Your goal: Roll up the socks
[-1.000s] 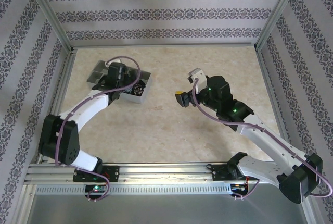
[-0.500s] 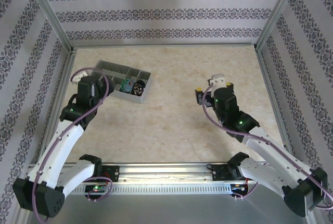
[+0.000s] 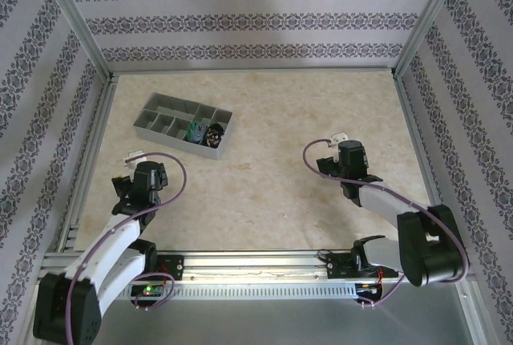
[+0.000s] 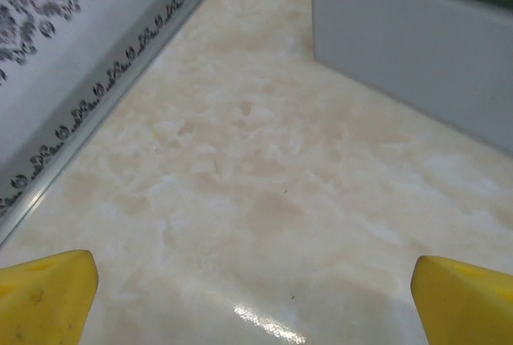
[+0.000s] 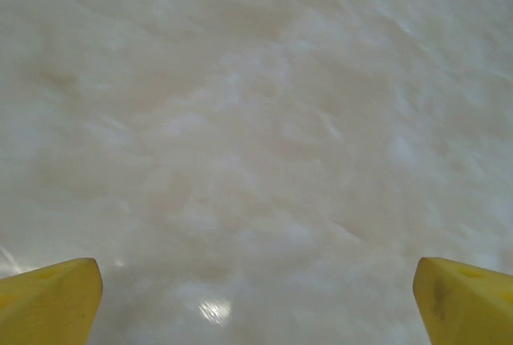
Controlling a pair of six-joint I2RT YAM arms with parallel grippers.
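Left gripper (image 4: 256,301): fingers spread wide, holding nothing, low over the table (image 4: 264,160), with the grey tray (image 3: 154,117) wall ahead to its right. Right gripper (image 5: 256,297): likewise wide apart, just above bare tabletop. I see the socks (image 3: 203,131) side by side in the tray's right-end compartments, well apart from both grippers.

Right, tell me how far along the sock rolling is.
Done, it seems: the blue-grey sock and the striped sock sit bundled in the grey tray. In hand: nothing; the left gripper and right gripper hang open over the table. Left: apparently nothing, though the rolls are too small to inspect.
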